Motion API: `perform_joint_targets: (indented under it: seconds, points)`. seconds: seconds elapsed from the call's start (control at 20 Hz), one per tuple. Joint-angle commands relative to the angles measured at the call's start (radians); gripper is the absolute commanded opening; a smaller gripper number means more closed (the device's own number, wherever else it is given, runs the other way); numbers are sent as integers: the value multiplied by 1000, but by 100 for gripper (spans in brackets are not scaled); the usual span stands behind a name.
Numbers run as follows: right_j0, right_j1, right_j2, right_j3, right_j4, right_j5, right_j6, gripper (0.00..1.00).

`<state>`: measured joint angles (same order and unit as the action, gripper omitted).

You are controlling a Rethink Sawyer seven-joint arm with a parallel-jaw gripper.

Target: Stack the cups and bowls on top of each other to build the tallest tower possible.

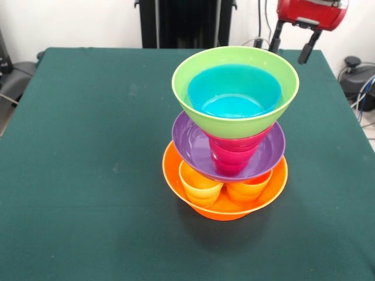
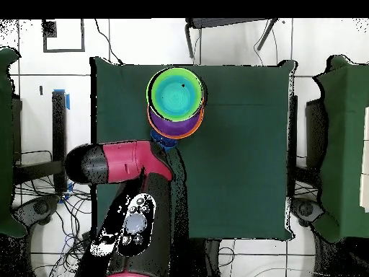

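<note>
The tower stands right of the table's middle. Its base is the big orange bowl, with a yellow cup and an orange cup inside it. The purple bowl rests on them. A red cup stands in it and carries the lime green bowl, which holds the light blue bowl. From overhead the tower shows its light blue top. My gripper is open and empty, behind and right of the tower, apart from it. The light green cup is hidden; the dark blue bowl shows only from overhead.
The green table cloth spreads wide to the left of the tower. The black pedestal stands at the far edge. My arm lies over the table's left side in the overhead view. Chairs stand beside the table.
</note>
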<state>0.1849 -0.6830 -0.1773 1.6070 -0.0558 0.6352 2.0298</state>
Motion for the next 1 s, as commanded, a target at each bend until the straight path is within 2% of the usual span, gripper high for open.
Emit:
perform_joint_targets:
  seconds: [0.05,0.45,1.0]
  points:
    - [-40,59,117,64,-4,-35,43,100]
    - [-83,73,130,73,-46,-80,2,100]
    - [-120,72,158,86,-64,-99,-31,100]
